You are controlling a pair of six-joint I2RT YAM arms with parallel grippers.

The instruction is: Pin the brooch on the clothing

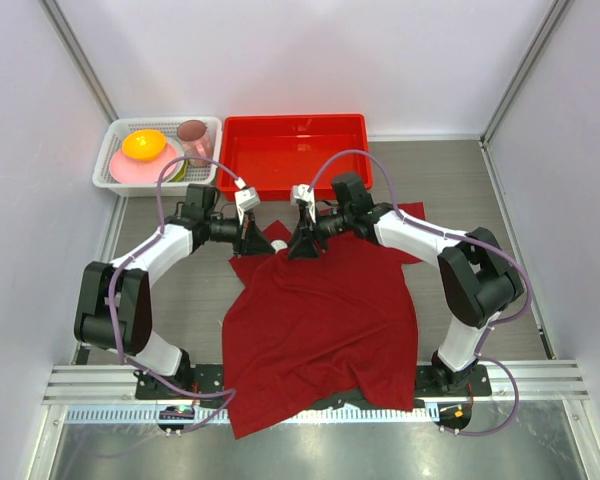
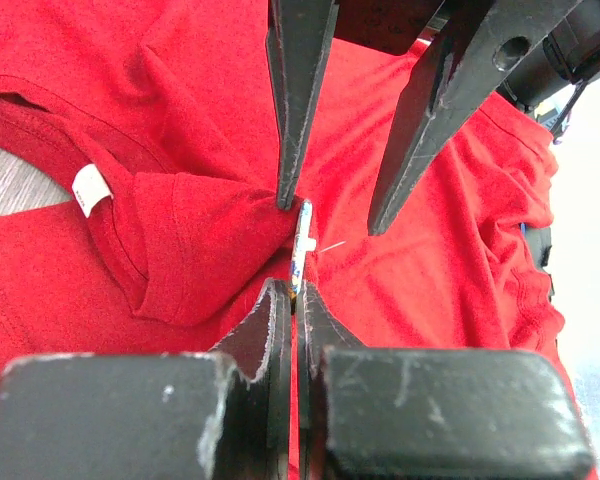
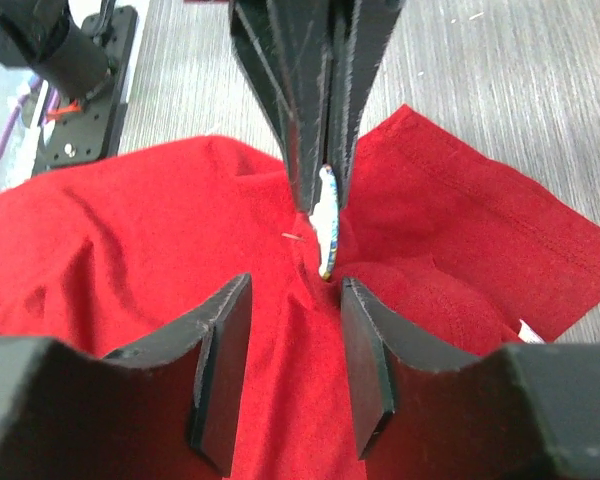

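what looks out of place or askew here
The T-shirt lies crooked: its fabric is bunched up at the brooch, held edge-on by the left gripper, and its hem drapes over the near rail.

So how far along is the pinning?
Done: small round pale-rimmed brooch picked up, brought to dark red T-shirt near its collar. In hand: left gripper clamps it edge-on; right gripper open astride the cloth. Left: piercing the cloth, fastening, releasing.

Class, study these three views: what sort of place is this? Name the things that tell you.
Probably a robotics lab test cell: plain white walls box in a table, two robot arms are bolted to a metal rail at its edge, and a red tray stands by as a prop.
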